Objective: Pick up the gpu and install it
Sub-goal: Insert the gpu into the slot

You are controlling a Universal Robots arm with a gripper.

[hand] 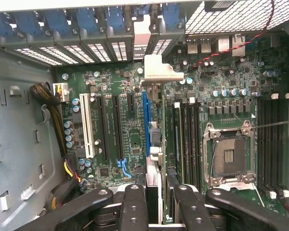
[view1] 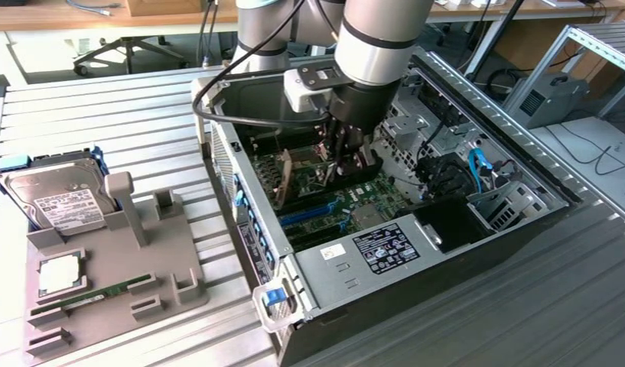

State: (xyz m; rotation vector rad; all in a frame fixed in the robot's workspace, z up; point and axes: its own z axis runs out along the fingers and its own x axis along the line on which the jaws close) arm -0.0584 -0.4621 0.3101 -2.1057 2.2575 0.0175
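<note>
Inside the open computer case (view1: 323, 264), my gripper (view1: 350, 157) reaches down over the green motherboard (view1: 369, 202). It is shut on the gpu (hand: 154, 166), which the wrist view shows edge-on as a thin dark card between the two black fingers (hand: 135, 207). The card's silver bracket (hand: 156, 72) points toward the case's rear slot openings. The card runs right alongside the long blue slot (hand: 146, 120). Whether its edge touches the slot I cannot tell. In the exterior view the gpu (view1: 355, 170) is a dark shape hanging under the gripper.
A grey fixture (view1: 159, 264) at the exterior view's left carries a silver hard drive (view1: 62, 202), a square chip (view1: 59, 274) and a green memory stick (view1: 88, 294). A white slot (hand: 86, 127), the processor socket (hand: 229, 156) and bundled cables (hand: 50, 96) surround the card. Drive cages (view1: 434, 126) line the case's far side.
</note>
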